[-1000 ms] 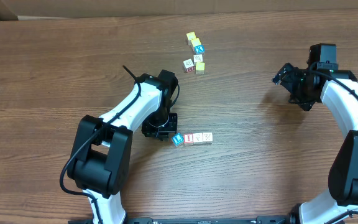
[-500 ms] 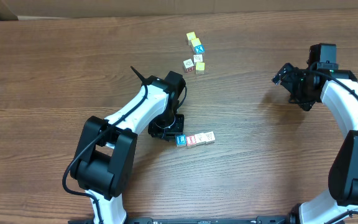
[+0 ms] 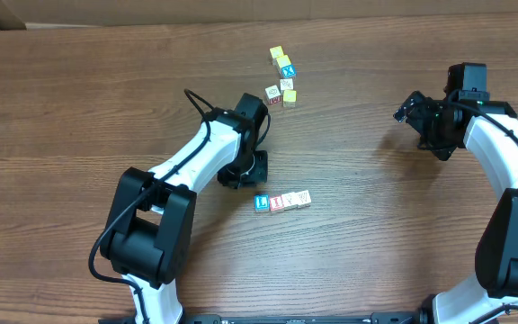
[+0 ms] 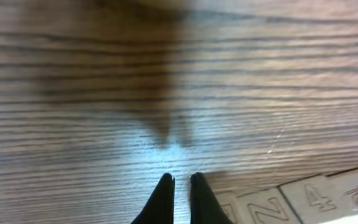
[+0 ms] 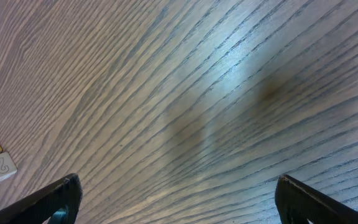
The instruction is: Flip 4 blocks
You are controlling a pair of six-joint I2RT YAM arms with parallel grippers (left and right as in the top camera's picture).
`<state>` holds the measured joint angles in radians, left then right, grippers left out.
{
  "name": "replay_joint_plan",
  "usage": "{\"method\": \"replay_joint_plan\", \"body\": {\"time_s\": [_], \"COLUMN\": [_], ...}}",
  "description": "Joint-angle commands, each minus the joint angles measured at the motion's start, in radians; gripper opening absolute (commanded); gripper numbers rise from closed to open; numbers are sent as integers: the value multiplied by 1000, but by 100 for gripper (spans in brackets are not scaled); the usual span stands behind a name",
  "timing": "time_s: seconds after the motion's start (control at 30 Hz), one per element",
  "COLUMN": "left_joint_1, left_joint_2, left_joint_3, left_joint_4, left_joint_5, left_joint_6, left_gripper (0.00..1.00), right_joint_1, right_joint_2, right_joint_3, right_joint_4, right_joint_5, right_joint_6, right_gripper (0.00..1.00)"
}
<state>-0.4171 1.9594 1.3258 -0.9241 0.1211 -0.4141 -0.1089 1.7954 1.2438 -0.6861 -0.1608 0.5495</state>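
Left gripper [image 3: 241, 174] sits centre frame, jaws pressed together, holding nothing — the row of blocks [image 3: 282, 202] lies just to its lower right, not touching, long axis running left to right, blue block [image 3: 261, 203] nearest. Right gripper [image 3: 409, 108], spread wide, hangs well off toward the right edge — so this flip looks like the left arm's job.

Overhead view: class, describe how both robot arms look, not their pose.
Left arm and right arm: white shells, black joints. A thin black cable loops by the left wrist. Left fingers are black, tapering to points; right fingers are black too.
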Motion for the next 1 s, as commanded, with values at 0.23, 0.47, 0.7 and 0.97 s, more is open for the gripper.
{"method": "replay_joint_plan", "body": {"time_s": [0.23, 0.47, 0.7, 0.97], "left_joint_1": [-42, -42, -42, -37], "left_joint_2": [2, 2, 2, 2], "left_joint_3": [19, 19, 19, 21], "left_joint_4": [-15, -80, -93, -66], "left_joint_5": [37, 37, 60, 51], "left_joint_6": [-36, -36, -35, -27], "left_gripper": [4, 4, 4, 4], "right_joint_1": [2, 2, 2, 2], "right_joint_2": [2, 2, 2, 2], "right_joint_3": [18, 18, 18, 18], "right_joint_4": [4, 4, 4, 4], "right_joint_5": [-6, -6, -6, -6], "right_joint_6": [-4, -4, -4, -4], "right_gripper": [100, 100, 100, 100]}}
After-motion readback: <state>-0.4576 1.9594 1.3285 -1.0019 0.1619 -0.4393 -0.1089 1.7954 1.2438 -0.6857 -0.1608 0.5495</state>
